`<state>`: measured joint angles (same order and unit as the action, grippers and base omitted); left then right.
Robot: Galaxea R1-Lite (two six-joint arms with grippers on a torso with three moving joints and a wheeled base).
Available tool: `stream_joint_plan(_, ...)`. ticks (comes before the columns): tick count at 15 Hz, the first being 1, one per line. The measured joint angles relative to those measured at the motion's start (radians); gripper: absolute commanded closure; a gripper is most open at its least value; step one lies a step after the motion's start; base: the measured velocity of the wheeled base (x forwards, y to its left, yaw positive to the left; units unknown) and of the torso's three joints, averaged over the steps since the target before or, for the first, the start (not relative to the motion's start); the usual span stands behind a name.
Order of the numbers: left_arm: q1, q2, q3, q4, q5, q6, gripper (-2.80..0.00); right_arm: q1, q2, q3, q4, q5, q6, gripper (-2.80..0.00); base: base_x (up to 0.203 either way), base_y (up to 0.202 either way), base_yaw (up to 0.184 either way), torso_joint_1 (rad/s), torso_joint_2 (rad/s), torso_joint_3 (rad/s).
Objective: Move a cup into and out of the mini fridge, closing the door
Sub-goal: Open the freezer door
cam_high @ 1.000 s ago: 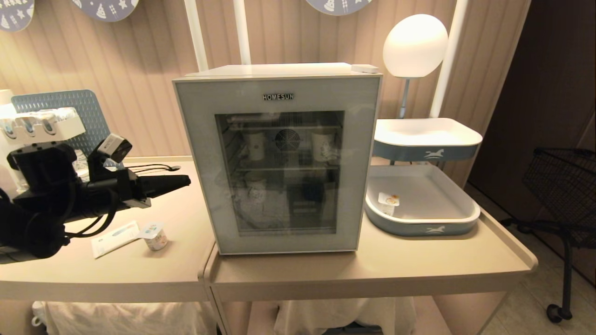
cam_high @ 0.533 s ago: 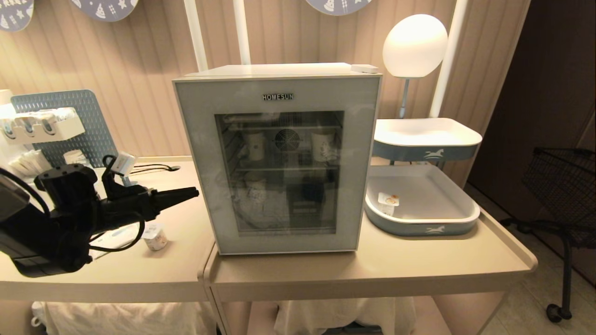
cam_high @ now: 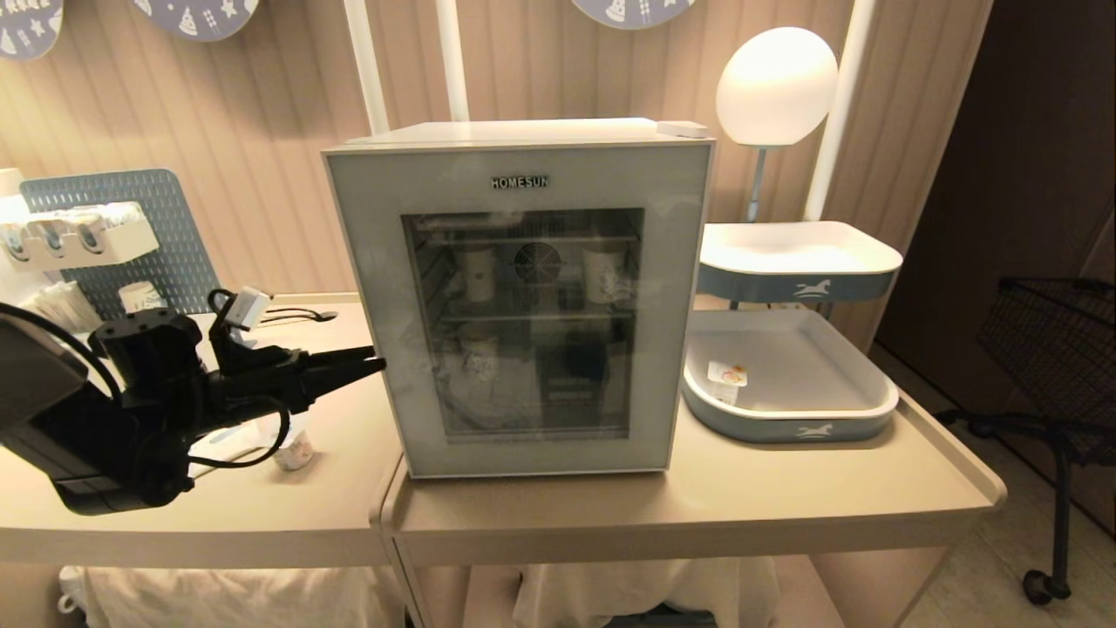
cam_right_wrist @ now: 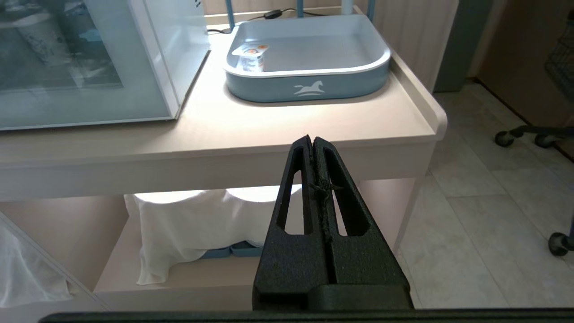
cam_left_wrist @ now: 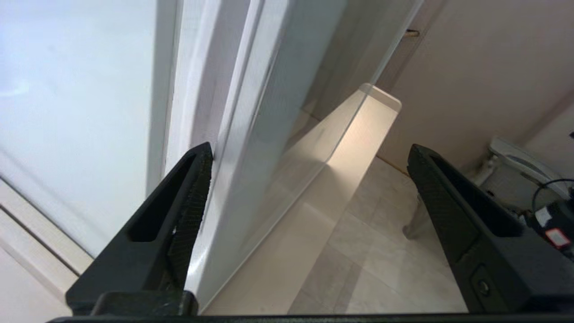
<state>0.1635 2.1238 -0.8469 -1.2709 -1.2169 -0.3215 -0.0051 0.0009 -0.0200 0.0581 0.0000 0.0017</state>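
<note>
Left end effector point(cam_high: 377, 359) agape at door point(cam_high: 523, 305) edge.

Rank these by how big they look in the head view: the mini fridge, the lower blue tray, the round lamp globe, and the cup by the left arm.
1. mini fridge
2. lower blue tray
3. round lamp globe
4. cup, partly hidden behind a cable

Door point(cam_high: 523, 305): glossy glass window; pincer point(cam_left_wrist: 309, 188) matt black plastic.

"HOMESUN" reads in dark capitals at the top centre of the door point(cam_high: 521, 305), upper middle of the frame.
</note>
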Motion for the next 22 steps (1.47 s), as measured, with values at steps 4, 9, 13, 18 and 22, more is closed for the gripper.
stream_joint_plan(4, -0.047, 0.028, -0.024, 0.003, 0.132, 0.066, -2.80, 0.000, 0.000, 0.000, 0.000, 0.000, 0.000, 0.00, 0.000, 0.000, 0.000, 0.000, 0.00, 0.000)
stream_joint_plan(9, -0.066, 0.031, -0.014, 0.010, 0.151, 0.066, -2.80, 0.000, 0.000, 0.000, 0.000, 0.000, 0.000, 0.00, 0.000, 0.000, 0.000, 0.000, 0.00, 0.000)
stream_joint_plan(13, -0.057, -0.006, 0.035, 0.015, 0.114, 0.062, -2.80, 0.000, 0.000, 0.000, 0.000, 0.000, 0.000, 0.00, 0.000, 0.000, 0.000, 0.000, 0.00, 0.000)
stream_joint_plan(18, -0.025, -0.049, 0.082, 0.015, 0.010, 0.022, -2.80, 0.000, 0.000, 0.000, 0.000, 0.000, 0.000, 0.00, 0.000, 0.000, 0.000, 0.000, 0.00, 0.000)
stream_joint_plan(22, -0.002, -0.056, 0.054, 0.009, -0.048, -0.006, -2.80, -0.001, 0.000, 0.000, -0.001, 0.000, 0.000, 0.00, 0.000, 0.000, 0.000, 0.000, 0.00, 0.000)
